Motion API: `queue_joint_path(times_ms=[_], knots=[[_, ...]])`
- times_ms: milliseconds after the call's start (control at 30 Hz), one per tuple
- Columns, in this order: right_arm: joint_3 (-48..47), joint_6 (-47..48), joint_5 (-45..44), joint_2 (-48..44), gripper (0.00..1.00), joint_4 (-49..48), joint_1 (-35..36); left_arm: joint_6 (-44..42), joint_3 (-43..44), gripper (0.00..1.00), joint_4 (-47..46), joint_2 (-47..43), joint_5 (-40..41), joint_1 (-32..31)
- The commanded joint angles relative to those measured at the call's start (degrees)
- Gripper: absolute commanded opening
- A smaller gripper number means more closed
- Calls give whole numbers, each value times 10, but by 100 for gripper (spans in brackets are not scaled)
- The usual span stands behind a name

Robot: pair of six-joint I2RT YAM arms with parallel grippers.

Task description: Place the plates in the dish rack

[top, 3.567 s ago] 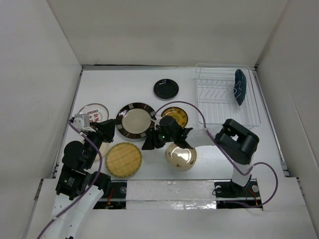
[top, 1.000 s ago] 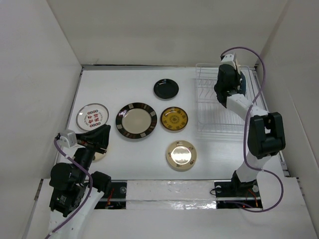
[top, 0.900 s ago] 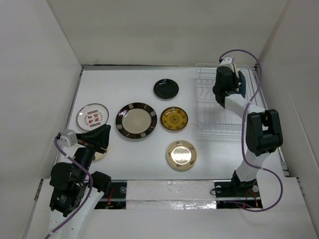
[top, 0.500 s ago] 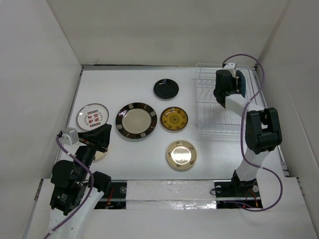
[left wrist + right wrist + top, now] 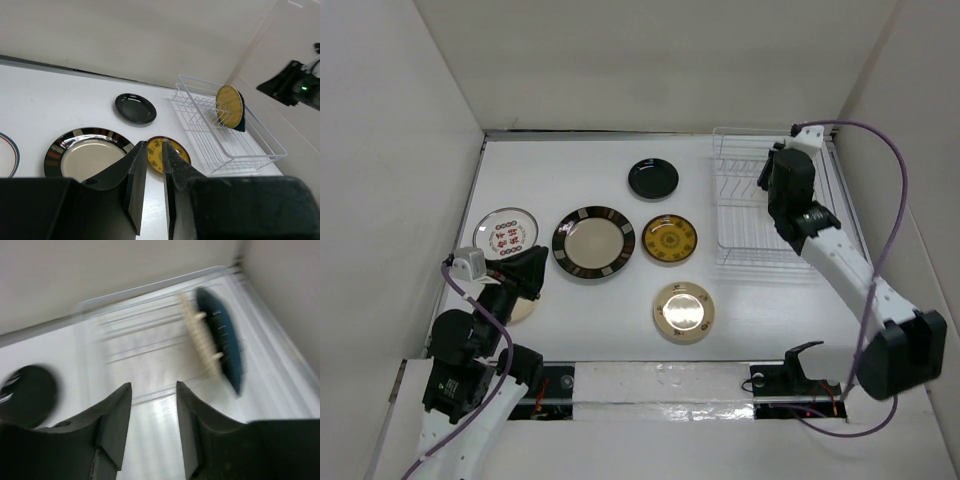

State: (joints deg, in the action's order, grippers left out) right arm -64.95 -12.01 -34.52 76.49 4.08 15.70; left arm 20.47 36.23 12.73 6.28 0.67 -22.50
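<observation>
Woven plate stands upright in dish rack beside teal plate — prongs support both. Right end effector apart, empty; left end effector nearly together, empty.

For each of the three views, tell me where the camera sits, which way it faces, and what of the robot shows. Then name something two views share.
Top external: fixed above and behind the arms, looking down on the table; both arms show, bases at the bottom.
Left wrist: low on the left arm, facing across the plates toward the dish rack; its own left gripper fills the foreground, jaws nearly closed on nothing.
Right wrist: above the rack, tilted down, motion-blurred; the right gripper shows with open jaws.
Shared: both wrist views show the tan woven-look plate standing against the teal-blue plate.
</observation>
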Motion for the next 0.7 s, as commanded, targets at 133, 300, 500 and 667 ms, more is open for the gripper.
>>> queue_joint_path(times_ms=[133,300,500,667], knots=[[190,-174,179,-202,0,94,171,-2,3,1,-26,34,-3,-3],[363,-369,236,-296,8,145,237,-2,5,0,-26,50,-24,-3],[467,-450,249,-326,60,89,260,-3,6,1,-27,55,-27,-3],[454,-416,292,-216,59,23,260,-2,5,4,-28,57,-30,-3]])
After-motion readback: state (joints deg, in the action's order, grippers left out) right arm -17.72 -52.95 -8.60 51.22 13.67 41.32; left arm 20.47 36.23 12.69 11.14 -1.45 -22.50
